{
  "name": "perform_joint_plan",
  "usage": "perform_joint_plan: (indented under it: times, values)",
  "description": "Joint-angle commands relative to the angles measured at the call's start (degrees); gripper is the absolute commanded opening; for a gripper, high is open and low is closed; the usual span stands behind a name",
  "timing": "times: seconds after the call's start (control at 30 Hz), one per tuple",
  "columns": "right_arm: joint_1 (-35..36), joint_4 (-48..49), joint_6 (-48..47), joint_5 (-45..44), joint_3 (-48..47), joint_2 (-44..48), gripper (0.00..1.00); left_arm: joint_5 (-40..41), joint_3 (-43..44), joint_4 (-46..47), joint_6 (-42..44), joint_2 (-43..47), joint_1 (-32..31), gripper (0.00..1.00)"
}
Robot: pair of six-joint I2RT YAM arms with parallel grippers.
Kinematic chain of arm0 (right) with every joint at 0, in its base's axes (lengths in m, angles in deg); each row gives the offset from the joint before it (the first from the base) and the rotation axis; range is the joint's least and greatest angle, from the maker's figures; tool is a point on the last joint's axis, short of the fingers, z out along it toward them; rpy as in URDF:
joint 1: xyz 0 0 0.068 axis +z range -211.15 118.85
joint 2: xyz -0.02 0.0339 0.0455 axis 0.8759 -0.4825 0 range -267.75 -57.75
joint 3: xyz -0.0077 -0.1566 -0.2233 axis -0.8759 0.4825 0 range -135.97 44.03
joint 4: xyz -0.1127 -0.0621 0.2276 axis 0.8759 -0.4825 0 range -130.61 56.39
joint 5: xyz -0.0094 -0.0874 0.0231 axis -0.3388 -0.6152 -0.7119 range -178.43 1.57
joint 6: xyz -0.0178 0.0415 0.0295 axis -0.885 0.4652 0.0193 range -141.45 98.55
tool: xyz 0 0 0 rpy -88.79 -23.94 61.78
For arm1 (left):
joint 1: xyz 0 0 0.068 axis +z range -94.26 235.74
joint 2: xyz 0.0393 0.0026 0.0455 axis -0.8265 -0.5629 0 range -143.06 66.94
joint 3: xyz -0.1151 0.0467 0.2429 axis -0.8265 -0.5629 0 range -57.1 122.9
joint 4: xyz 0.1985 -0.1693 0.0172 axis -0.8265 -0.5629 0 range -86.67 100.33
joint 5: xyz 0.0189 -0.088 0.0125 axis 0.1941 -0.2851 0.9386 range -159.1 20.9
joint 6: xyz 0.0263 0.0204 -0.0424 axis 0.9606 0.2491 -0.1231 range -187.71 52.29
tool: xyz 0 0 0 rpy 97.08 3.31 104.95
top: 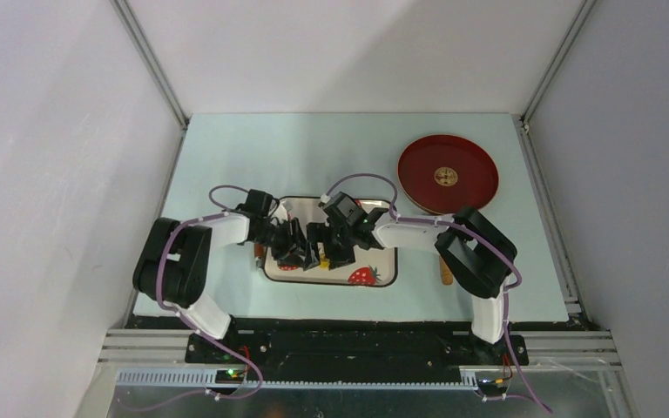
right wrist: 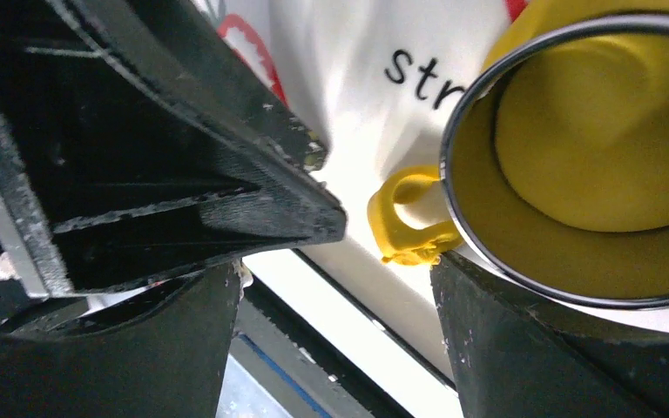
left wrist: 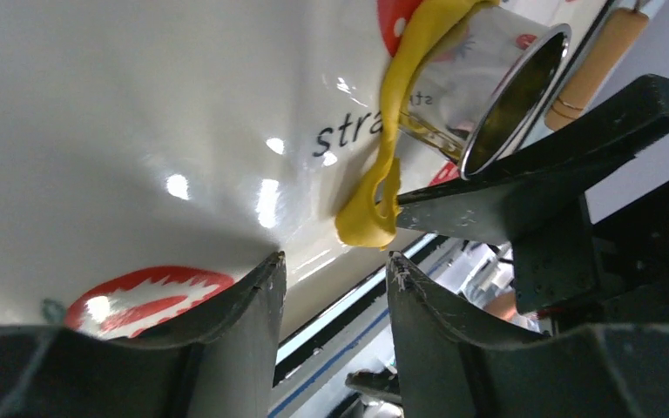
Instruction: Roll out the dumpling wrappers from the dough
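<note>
Top view: left hand (top: 300, 254) and right hand (top: 331, 252) meet low over the strawberry tray (top: 383, 280) mid-worktop (top: 226, 148). No wrapper lies on the red plate (top: 418, 165), far right.

Left wrist: left hand (left wrist: 335, 266) released, nothing between its fingers. A yellow dough (left wrist: 392, 113) strip hangs from the tilted metal cutter (left wrist: 488, 78) down to the tray.

Right wrist: right hand (right wrist: 335, 274) spread wide. The cutter (right wrist: 523, 252) leans on one finger, with dough (right wrist: 601, 148) packed inside.

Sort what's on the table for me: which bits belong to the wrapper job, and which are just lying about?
Job:
yellow dough, clinging to the ring cutter
strawberry tray, under both
red plate, empty
rolling pin, idle beside the tray

Lying about:
nothing unrelated that I can see
</note>
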Motion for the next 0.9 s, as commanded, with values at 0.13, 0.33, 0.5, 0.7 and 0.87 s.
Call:
perform_joint_plan:
  times: [0.13,0.33,0.5,0.7,0.87]
  values:
    - [0.0,8.2,0.2,1.2,2.3,3.5,0.84,-5.7,2.8,2.1,0.3,-4.8,-0.7,0.52]
    - [0.0,9.6,0.2,1.4,2.6,4.1,0.84,-7.8,3.4,3.2,-0.4,-8.1,-0.6,0.48]
    - [-0.2,9.9,-0.2,1.3,2.6,5.0,0.85,-7.8,3.6,3.3,-0.6,-10.1,-0.6,0.44]
    - [-0.5,10.0,0.2,2.3,2.6,4.7,0.85,-6.0,4.0,3.3,-0.8,-10.1,-0.7,0.23]
    - [-0.5,8.4,-0.2,1.8,2.6,5.8,0.85,-5.0,4.5,3.3,-1.3,-8.2,-0.6,0.08]
